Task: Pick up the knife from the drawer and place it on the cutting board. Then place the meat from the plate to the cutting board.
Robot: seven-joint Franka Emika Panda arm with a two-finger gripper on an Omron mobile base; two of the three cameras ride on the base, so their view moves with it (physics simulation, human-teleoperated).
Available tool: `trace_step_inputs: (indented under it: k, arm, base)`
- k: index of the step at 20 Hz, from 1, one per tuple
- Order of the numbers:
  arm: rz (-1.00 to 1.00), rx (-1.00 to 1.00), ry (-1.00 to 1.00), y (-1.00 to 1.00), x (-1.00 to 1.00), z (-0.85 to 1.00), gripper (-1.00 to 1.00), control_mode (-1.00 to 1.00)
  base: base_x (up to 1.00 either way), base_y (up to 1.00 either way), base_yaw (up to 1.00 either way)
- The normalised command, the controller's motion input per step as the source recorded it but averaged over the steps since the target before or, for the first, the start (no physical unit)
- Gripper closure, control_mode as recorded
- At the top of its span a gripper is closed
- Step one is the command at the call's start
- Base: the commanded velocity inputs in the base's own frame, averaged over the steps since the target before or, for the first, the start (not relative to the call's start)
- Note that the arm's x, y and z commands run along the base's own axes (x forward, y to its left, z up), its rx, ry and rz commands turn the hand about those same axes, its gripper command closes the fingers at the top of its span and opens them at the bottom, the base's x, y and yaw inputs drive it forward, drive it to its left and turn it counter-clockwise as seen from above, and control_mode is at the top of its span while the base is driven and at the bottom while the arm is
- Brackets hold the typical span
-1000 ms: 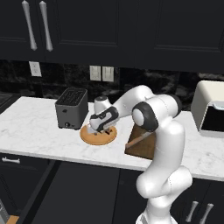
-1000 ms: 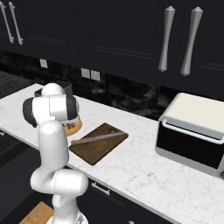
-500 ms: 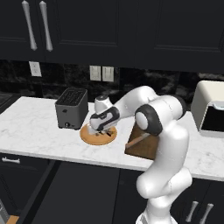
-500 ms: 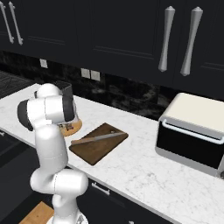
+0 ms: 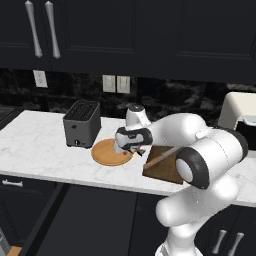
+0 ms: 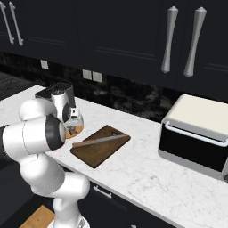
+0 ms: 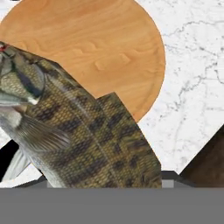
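With the knife (image 6: 99, 140) already on the board (image 6: 101, 145), the pincer (image 5: 126, 148) grips the fish (image 7: 83, 127) above the plate (image 5: 107, 152), the carry to the board remaining.

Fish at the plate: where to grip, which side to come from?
Mid-body of the fish, jaws across its narrow width, probably coming down from above. It is long and shows side-on over the plate; head and tail taper. Close in the hand view, it's already held.
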Motion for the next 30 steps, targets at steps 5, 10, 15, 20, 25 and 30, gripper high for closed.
trace_step_inputs:
  k: [5, 10, 15, 20, 25, 30]
  arm:
    - [0.00, 0.03, 0.00, -0.73, -0.73, 0.17, 1.00, -1.00]
    - [-0.01, 0.01, -0.01, -0.76, -0.48, 0.12, 1.00, -1.00]
    - [0.00, 0.00, 0.00, -0.59, -0.11, 0.01, 1.00, -1.00]
    - [0.00, 0.00, 0.02, -0.24, 0.08, -0.13, 1.00, -1.00]
    - [0.00, 0.00, 0.06, -0.11, 0.09, -0.24, 1.00, -1.00]
    - [0.00, 0.00, 0.04, -0.06, 0.06, -0.18, 1.00, -1.00]
  base:
    - [0.00, 0.00, 0.00]
    - [0.00, 0.00, 0.00]
    - [0.00, 0.00, 0.00]
    - [0.00, 0.00, 0.00]
    - [0.00, 0.00, 0.00]
    - [0.00, 0.00, 0.00]
